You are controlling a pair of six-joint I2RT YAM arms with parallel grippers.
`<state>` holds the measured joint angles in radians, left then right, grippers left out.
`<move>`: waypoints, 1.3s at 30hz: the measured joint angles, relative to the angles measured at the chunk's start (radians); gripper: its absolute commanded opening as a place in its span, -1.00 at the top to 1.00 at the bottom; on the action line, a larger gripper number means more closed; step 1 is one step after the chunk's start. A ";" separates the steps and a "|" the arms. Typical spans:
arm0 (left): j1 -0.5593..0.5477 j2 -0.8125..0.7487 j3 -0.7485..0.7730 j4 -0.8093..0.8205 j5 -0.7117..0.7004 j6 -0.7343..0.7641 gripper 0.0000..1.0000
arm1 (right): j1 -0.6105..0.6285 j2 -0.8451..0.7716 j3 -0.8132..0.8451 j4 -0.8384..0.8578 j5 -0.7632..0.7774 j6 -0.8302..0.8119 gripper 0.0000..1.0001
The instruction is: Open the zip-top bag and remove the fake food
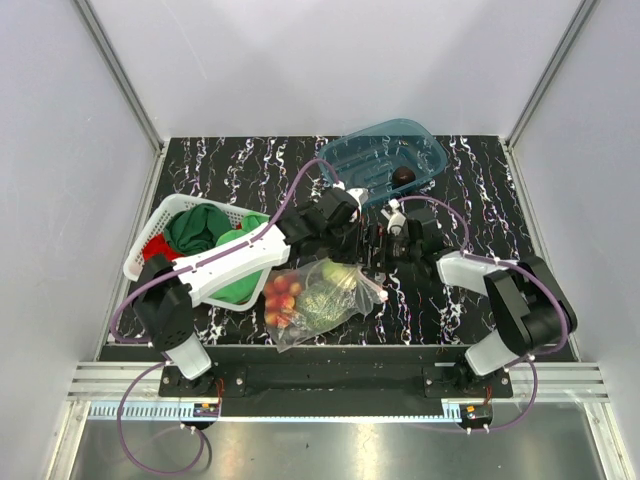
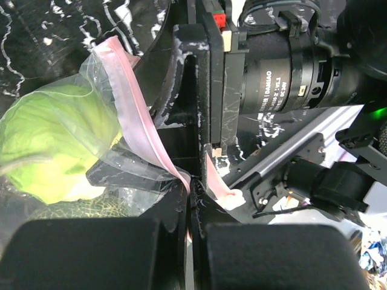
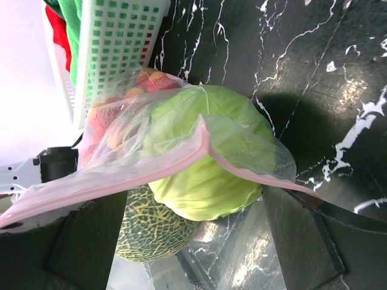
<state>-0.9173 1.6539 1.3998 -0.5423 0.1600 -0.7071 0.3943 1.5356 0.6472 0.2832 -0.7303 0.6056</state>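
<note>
Black, white-veined table (image 1: 480,200) under you, pale walls on three sides, and both arms meet over its middle. Your zip-top bag (image 1: 318,300) lies near centre, just in front of the arms' bases, with its mouth turned toward the grippers. Inside you can see a green cabbage (image 3: 205,157), a netted melon (image 3: 151,232) beneath it, and red-and-yellow fruit (image 1: 283,295) at the bag's left end.

Your left gripper (image 2: 190,187) is clamped tight on the bag's pink zip strip (image 2: 136,103), with the strip pinched right between the pads. Your right gripper (image 3: 190,196) sits directly opposite and very close. Its fingers stand wide apart, and the pink lip is draped across both of them with the cabbage showing in the gap. You can't tell from here whether either finger has caught the plastic.

Watch your surroundings. A white basket (image 1: 160,225) holding a green cloth (image 1: 200,228) and a red cloth (image 1: 158,246) sits left of the bag, touching or nearly touching it, and your left arm passes over the basket's right end. A clear blue tray (image 1: 420,140) lies at the far side with a small dark brown item (image 1: 402,178) in it, just beyond both wrists. From above, the two wrists hide the bag's mouth.
</note>
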 measured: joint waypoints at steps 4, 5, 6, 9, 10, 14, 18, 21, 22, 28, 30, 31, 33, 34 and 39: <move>0.003 0.017 -0.010 -0.003 -0.030 0.000 1.00 | 0.004 0.091 0.023 0.049 -0.036 0.000 -0.99; 0.005 0.019 -0.017 -0.001 -0.038 0.000 1.00 | 0.006 0.117 0.029 0.064 -0.043 0.000 -0.99; 0.007 0.020 -0.025 0.001 -0.043 -0.001 1.00 | 0.011 0.143 0.034 0.077 -0.051 0.001 -0.99; 0.009 0.019 -0.067 0.020 -0.055 -0.002 1.00 | 0.026 0.201 0.037 0.113 -0.068 0.005 -0.99; 0.009 0.019 -0.076 0.027 -0.056 -0.004 1.00 | 0.027 0.214 0.037 0.121 -0.077 0.006 -0.97; 0.009 -0.005 -0.116 0.072 -0.063 -0.008 1.00 | 0.030 0.227 0.041 0.143 -0.093 0.013 -0.73; 0.014 -0.020 -0.146 0.107 -0.072 -0.008 1.00 | 0.043 0.227 0.055 0.141 -0.086 0.018 -0.06; 0.020 -0.028 -0.172 0.135 -0.071 -0.008 1.00 | 0.059 0.219 0.062 0.124 -0.070 0.026 0.31; 0.022 -0.036 -0.183 0.148 -0.066 -0.008 1.00 | 0.063 0.202 0.065 0.097 -0.052 0.027 0.36; 0.047 -0.164 -0.246 0.279 -0.006 -0.027 1.00 | 0.097 0.017 0.139 -0.157 0.082 -0.023 0.89; 0.066 -0.210 -0.260 0.307 -0.004 -0.029 1.00 | 0.102 -0.046 0.179 -0.238 0.119 -0.046 0.89; 0.077 -0.230 -0.266 0.319 -0.006 -0.029 1.00 | 0.103 -0.079 0.196 -0.279 0.137 -0.058 0.89; 0.100 -0.260 -0.275 0.337 -0.008 -0.030 1.00 | 0.103 -0.135 0.222 -0.351 0.167 -0.079 0.88; 0.113 -0.271 -0.283 0.344 -0.011 -0.030 1.00 | 0.103 -0.158 0.231 -0.384 0.178 -0.088 0.87; 0.147 -0.294 -0.327 0.357 -0.020 -0.030 1.00 | 0.103 -0.230 0.247 -0.523 0.210 -0.116 0.83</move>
<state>-0.7700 1.3594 1.0729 -0.1848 0.1402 -0.7368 0.4973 1.3060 0.8940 -0.2401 -0.5205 0.4892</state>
